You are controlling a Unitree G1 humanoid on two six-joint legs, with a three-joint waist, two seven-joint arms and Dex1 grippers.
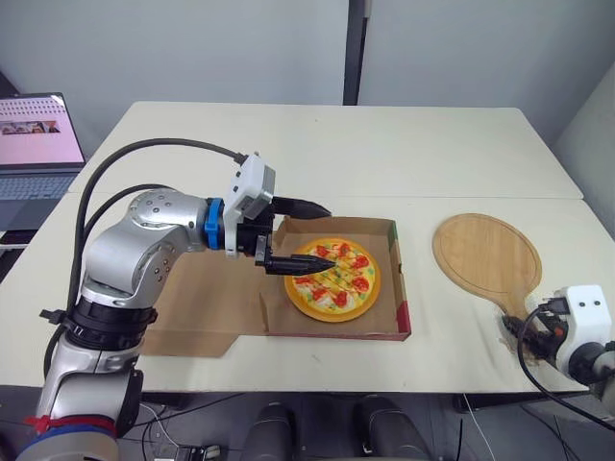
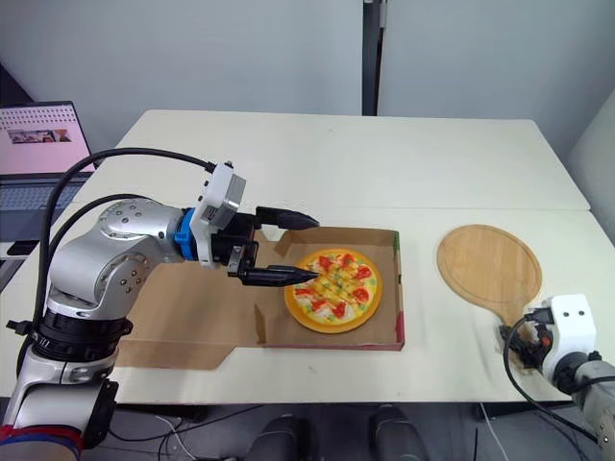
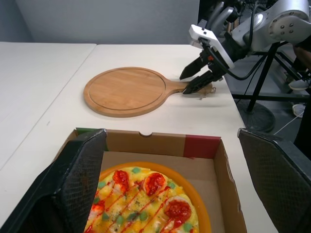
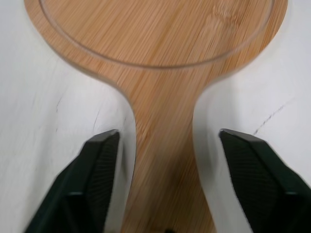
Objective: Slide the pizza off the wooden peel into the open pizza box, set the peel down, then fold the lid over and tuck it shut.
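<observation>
Pizza is already lying in the pizza box, toward the side nearest the peel, so the slide looks done and the lid is what's left.

The wooden peel lies flat on the desk just beside the box, on the side away from the lid. Its handle points at the desk's front edge. The right end effector has its fingers spread on either side of that handle, with a gap showing on both sides, so I'd say it isn't gripping. If it backs off crooked, a finger could hook the handle and drag the peel toward the edge.

The left end effector hovers over the lid side of the box, fingers spread wide with nothing between them. One tip is above the box's back wall and the other over the pizza. That tip is well above the pizza: only a deep dip would smear the topping or shove the pizza against the far wall.

The lid lies open and flat beside the box, under the left forearm. To my eye the arm is in the lid's way. Lifting the lid from one corner could also skid the light cardboard box or fold the lid crooked, so the tuck flaps miss and crush down on the pizza.
</observation>
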